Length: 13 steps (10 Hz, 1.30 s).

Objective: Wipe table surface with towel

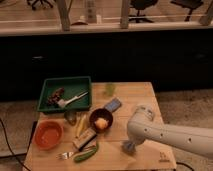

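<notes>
Wooden table surface [145,97] carries the gripper [129,146] pressed near its front edge, finger state unclear.

Light wooden plank table surface [135,97], small dark logo mark [163,156] at one corner. Green rectangular tray [66,93]. Orange round bowl [48,134]. Dark bowl [101,120]. Blue-grey rectangular block [113,105]. White arm, grey gripper [129,146] down at the tabletop.
</notes>
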Motion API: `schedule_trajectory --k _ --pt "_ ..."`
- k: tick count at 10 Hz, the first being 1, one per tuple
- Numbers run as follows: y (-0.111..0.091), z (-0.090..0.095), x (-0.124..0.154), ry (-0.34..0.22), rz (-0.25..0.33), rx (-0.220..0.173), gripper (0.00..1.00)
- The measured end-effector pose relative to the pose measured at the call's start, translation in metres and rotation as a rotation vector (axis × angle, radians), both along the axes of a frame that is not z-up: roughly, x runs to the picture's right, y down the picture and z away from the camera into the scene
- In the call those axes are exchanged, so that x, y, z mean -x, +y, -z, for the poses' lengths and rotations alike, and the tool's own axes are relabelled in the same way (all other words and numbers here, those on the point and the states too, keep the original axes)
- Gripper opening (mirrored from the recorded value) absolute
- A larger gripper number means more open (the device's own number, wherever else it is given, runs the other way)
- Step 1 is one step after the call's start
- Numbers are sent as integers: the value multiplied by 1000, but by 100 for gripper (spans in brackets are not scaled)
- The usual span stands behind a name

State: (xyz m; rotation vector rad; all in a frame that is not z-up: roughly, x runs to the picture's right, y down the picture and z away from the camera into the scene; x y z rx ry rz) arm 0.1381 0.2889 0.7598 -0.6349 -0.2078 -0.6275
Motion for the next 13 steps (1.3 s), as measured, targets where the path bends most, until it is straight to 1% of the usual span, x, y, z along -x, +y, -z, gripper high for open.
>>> schedule_trajectory --k 1,2,3,4,6,7,8,9,10,11,12,13 --pt "4 7 23 -66 15 20 2" --pt "9 12 32 -104 23 36 2" --pt "10 15 38 -119 27 44 2" --pt "15 21 45 -129 36 63 2" --pt "19 28 36 -107 46 85 2" --pt "20 30 25 -79 53 89 2" --pt "18 30 3 -27 56 81 2" --pt "15 29 -13 8 53 72 2" --pt "7 26 -32 52 41 52 2" --pt "0 20 -44 67 31 42 2" --pt "-4 17 -52 67 24 36 2" --pt "-5 14 -54 60 18 35 2"
